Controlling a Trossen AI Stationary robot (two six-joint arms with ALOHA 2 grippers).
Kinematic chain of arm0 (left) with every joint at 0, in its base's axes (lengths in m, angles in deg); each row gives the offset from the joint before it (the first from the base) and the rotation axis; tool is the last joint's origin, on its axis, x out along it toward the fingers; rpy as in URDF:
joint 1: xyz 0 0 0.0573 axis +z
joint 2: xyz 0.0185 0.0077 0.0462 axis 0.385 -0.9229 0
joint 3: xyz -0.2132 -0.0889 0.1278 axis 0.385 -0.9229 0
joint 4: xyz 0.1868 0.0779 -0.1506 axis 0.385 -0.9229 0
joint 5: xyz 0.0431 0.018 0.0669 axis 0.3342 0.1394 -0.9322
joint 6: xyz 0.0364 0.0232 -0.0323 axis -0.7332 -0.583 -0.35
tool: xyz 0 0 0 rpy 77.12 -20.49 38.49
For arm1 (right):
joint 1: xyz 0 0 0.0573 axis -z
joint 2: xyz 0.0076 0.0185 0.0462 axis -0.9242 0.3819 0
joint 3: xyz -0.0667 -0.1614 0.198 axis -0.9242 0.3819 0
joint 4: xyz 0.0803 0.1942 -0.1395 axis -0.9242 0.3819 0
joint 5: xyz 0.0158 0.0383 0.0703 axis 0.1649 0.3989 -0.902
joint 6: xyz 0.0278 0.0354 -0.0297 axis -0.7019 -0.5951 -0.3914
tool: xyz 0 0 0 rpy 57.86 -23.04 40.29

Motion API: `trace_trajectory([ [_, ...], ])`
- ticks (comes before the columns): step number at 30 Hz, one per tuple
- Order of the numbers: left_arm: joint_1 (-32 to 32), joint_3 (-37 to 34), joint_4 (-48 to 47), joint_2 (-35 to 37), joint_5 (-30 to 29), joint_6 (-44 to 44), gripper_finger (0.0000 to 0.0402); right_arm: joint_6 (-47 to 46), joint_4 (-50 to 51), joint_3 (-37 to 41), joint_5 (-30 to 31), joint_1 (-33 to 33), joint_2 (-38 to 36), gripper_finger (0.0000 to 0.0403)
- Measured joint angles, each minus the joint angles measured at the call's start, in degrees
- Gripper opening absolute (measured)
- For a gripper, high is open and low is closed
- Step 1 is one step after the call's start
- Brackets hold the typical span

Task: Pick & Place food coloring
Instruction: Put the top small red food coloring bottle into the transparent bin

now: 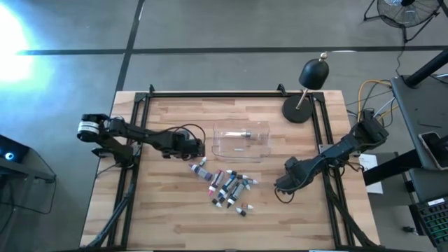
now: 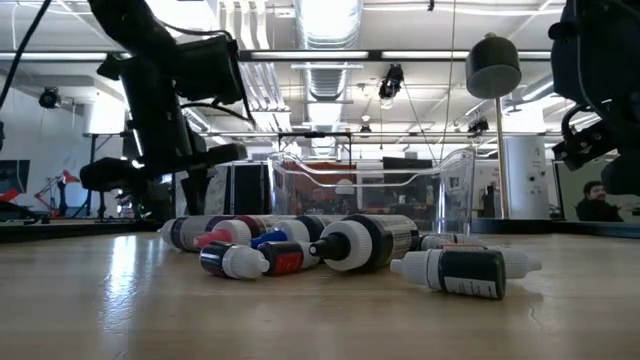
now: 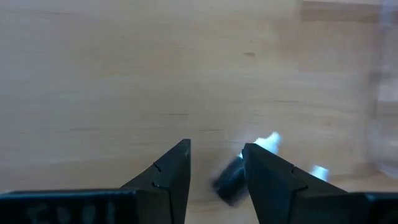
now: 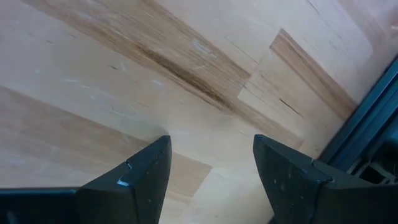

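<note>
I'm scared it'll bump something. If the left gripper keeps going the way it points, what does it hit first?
Probably the nearest food coloring bottle, lying just past the open left gripper, though depth is unclear.

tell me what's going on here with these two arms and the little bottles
A pile of tiny food coloring bottles with white, red and blue caps lies on the wooden table, just in front of a clear rectangular plastic tray. The left gripper is open, poised beside the tray at the pile's back-left end, holding nothing. The right gripper waits open over bare wood right of the pile. One small item seems to lie in the tray.
</note>
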Motion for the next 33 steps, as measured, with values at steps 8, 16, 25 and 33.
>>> trace_trajectory([
  [8,-0.07,0.02,2.16,1.57,-1.20,-7.18,0.0121,-0.32,-0.32,-0.35,-0.74,0.02,0.04,0.0219],
  [16,-0.05,0.02,2.30,1.62,-0.19,-33.84,0.0121,1.49,-4.23,-2.82,-2.07,0.17,0.26,0.0219],
  [25,1.70,0.13,3.53,1.85,1.34,-67.62,0.0121,-12.23,-7.21,-10.75,0.15,-0.12,0.54,0.0219],
  [33,1.83,0.15,4.58,2.70,13.24,-103.24,0.0121,0.23,-7.25,-17.10,3.74,-0.44,0.56,0.0219],
])
